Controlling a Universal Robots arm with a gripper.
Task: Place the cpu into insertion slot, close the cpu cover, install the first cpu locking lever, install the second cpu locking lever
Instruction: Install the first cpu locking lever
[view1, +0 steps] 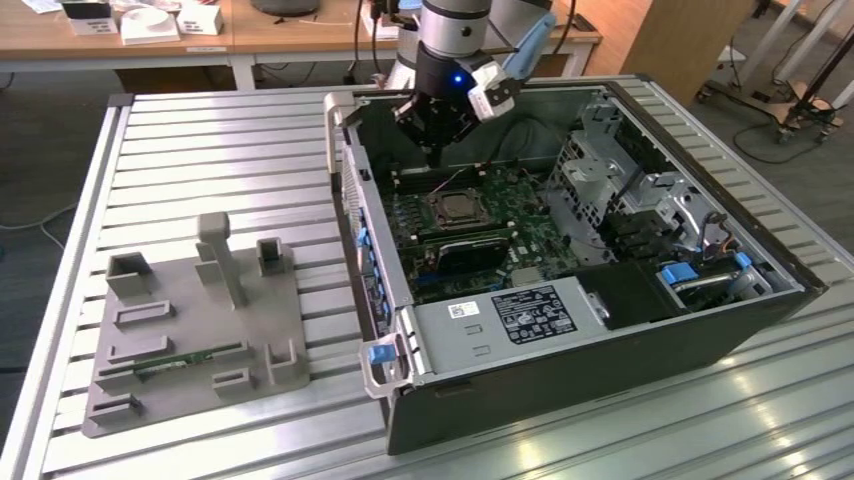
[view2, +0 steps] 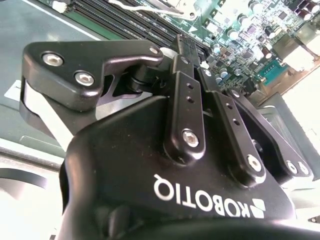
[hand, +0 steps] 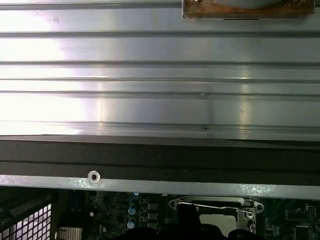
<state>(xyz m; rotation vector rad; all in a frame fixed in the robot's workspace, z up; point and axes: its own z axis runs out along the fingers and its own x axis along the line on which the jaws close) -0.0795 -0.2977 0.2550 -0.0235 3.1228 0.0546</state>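
In the exterior view my gripper (view1: 434, 158) hangs inside the open computer case, fingers pointing down and pressed together with nothing between them. It is just behind and above the insertion slot (view1: 462, 207), a square socket with a silver rim on the green motherboard. The second wrist view shows the shut fingers (view2: 186, 75) over the board. In the first wrist view the cpu cover (hand: 212, 204) lies flat as a silver frame around a pale flat square, the cpu (hand: 222, 220). A thin wire lever (hand: 210, 207) runs along the frame's edge. The dark fingertips (hand: 187, 217) stand right beside the frame.
The case's side wall (view1: 350, 170) rises close to the gripper on the exterior view's left. Drive cages (view1: 641, 190) and cables fill the exterior view's right, and a power supply (view1: 534, 315) is at the front. Long black memory slots (view1: 461, 243) lie beside the socket. A grey fixture plate (view1: 187, 330) sits on the slatted table.
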